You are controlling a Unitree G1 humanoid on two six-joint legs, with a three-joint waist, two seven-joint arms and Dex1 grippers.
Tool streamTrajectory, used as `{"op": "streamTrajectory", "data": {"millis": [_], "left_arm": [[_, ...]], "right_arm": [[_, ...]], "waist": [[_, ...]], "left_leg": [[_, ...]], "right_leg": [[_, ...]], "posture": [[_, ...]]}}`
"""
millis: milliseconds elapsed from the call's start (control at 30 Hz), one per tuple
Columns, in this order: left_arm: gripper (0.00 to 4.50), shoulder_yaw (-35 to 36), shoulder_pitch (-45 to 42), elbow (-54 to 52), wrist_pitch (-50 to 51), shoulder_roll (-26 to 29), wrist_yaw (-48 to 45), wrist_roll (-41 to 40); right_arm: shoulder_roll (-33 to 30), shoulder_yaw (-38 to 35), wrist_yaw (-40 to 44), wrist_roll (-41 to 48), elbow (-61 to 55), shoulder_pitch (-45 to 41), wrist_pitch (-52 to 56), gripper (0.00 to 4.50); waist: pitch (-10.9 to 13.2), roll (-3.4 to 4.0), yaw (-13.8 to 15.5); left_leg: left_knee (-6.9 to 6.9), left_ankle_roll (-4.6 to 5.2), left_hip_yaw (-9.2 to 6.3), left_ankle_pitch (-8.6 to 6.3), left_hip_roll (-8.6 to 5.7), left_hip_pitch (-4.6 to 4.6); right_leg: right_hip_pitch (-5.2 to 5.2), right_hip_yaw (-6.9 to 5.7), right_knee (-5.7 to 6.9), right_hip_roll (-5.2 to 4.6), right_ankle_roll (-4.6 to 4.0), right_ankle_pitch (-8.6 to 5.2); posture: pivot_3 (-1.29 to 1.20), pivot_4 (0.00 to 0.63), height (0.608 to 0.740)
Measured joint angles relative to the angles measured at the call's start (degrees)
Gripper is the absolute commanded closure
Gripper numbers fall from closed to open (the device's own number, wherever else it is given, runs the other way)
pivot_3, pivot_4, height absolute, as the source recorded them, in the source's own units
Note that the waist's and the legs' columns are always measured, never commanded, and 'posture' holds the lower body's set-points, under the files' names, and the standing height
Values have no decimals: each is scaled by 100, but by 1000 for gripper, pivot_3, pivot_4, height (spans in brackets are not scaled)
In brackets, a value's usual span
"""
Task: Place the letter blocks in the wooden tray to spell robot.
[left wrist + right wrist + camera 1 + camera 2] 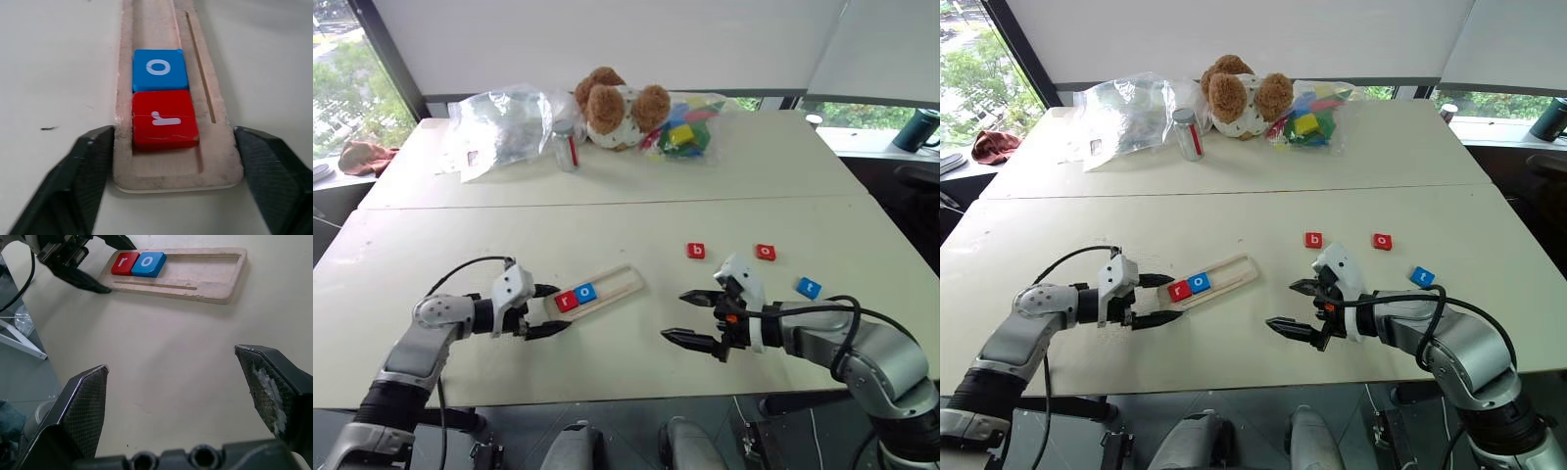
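In the left eye view, the tray [597,291] lies slanted on the near table with a red r [566,301] and a blue o [586,292] side by side at its near end, the rest of the slot bare for three more letters. The left gripper [549,311] is clamped on that near end, one finger on each long side, most likely to steady the tray while the other arm fills it. In the right eye view, the right gripper [1295,308] hangs above the bare table with its fingers wide apart and nothing between them. Beyond it lie the red b [1313,240], a second red o [1383,241] and the blue t [1421,277], spread apart so each can be picked singly; b looks to be next for the word. The left wrist view shows both dark fingertips [88,166] pressed against the tray's rim, with r nearest the gripper and o touching it just beyond, both seated flat in the slot. The right wrist view looks past its own spread fingers [85,406] to the tray, its open part pointing away from the left gripper, free to take a tile.
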Motion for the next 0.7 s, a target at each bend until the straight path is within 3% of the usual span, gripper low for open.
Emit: {"op": "streamTrajectory", "data": {"millis": [200,433,700], "left_arm": [[1405,-31,-109,103,-49,-49,-72,25],[1405,-717,-1183,536,-212,-362,-735,285],[1405,-1315,-2623,2671,-1210,-1298,-1335,821]], "right_arm": [[-66,-160,-38,7,-23,29,78,0],[-413,-1029,-98,-53,260,437,4,0],[-173,-1733,-917,-589,719,605,-411,0]], "waist": [[0,0,42],[1,-5,139],[1,-6,71]], "left_leg": [[1,0,0,0,0,0],[6,4,0,-2,-9,-13],[4,7,6,-1,-2,-8]], "right_leg": [[0,0,0,0,0,0],[-4,-1,-5,-2,1,0],[-10,-3,8,29,3,0]], "posture": [[0,150,740],[0,150,740],[0,150,740]]}}
